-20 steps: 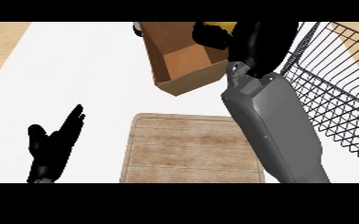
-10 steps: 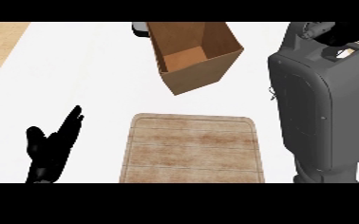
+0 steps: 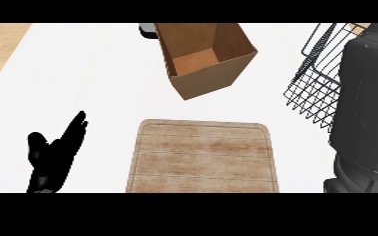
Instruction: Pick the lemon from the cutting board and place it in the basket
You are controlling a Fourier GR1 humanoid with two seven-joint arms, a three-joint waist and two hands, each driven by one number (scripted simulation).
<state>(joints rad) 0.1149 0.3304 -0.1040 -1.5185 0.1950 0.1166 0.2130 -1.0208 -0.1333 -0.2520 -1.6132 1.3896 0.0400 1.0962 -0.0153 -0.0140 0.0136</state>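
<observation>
The wooden cutting board point(image 3: 203, 157) lies at the lower middle of the white counter with nothing on it. No lemon shows anywhere. The black wire basket point(image 3: 314, 87) stands at the right edge, partly hidden behind my right forearm point(image 3: 358, 110), which rises as a dark grey bulk along that edge. I cannot make out the right hand itself; only the forearm shows. My left hand point(image 3: 52, 157) rests at the lower left, open with fingers straight and pointing up and to the right, apart from the board.
An open brown cardboard box point(image 3: 205, 62) stands tilted behind the board, at the upper middle. A small dark object point(image 3: 147, 30) peeks out behind the box's left corner. A wood-coloured strip point(image 3: 11, 37) borders the counter at the upper left.
My right arm has swung from above the box to the far right edge. The basket, hidden half a second ago, shows again beside the arm. The left hand has stayed put.
</observation>
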